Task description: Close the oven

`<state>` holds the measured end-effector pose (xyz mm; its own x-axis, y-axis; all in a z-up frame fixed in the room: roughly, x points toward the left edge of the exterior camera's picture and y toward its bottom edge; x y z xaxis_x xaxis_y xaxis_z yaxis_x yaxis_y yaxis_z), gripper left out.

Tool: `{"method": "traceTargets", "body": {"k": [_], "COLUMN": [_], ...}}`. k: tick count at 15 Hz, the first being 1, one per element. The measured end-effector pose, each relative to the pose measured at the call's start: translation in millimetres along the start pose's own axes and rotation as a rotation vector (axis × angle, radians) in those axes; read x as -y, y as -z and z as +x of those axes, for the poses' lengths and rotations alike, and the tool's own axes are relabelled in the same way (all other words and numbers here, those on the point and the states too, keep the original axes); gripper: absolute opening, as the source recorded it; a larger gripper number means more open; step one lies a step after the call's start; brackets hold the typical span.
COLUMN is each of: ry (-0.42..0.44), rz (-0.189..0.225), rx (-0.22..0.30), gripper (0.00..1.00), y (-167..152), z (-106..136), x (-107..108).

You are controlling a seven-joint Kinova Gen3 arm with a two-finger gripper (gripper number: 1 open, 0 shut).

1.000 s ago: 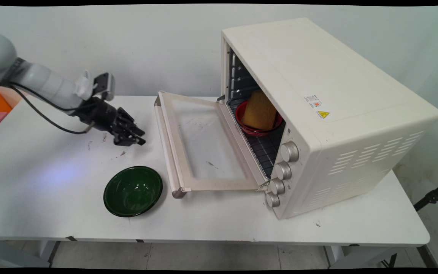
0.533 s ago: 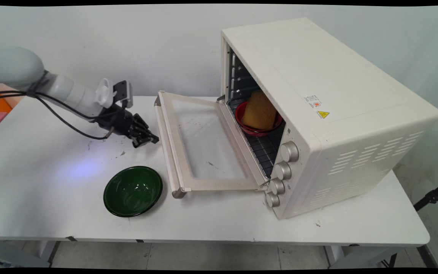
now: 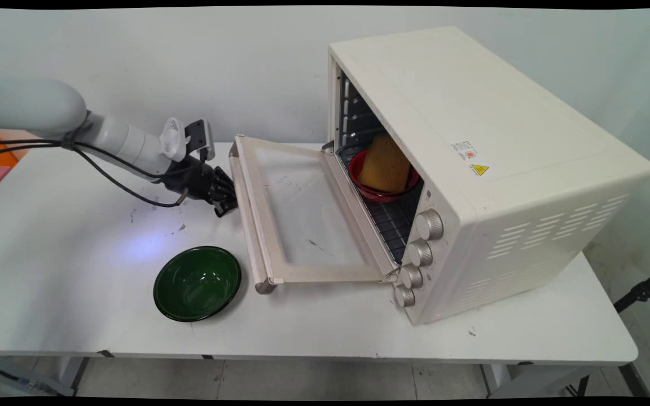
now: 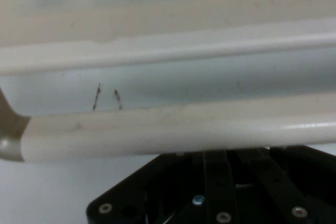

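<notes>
Gripper (image 3: 227, 198) is pressing up against the oven door handle (image 3: 244, 210), and its fingers are shut. Green bowl (image 3: 197, 283) is sitting just below-left; the oven's (image 3: 471, 169) yellow warning sticker (image 3: 479, 169) is too small to read.

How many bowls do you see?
2. A shiny dark green bowl sits on the white table; a red bowl holding something yellow-brown sits inside the cream toaster oven.

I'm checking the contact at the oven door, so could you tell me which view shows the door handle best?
The hand view: the handle crosses the whole frame as a pale bar just above the gripper's black linkage. The main view shows the handle as a thin strip along the open door's outer edge, with the gripper at it.
</notes>
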<state>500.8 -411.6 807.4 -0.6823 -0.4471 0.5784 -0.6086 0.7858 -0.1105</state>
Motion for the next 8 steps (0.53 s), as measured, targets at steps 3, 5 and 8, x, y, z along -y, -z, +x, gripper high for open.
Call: {"method": "traceTargets", "body": {"k": [3, 5, 8], "ry": [0.012, 0.022, 0.032], "rz": [0.009, 0.014, 0.016], "rx": [-0.019, -0.033, -0.057], "gripper": [0.00, 0.00, 0.00], "y": [2, 5, 8], "z": [6, 10, 21], "x": [-2, -3, -4]}}
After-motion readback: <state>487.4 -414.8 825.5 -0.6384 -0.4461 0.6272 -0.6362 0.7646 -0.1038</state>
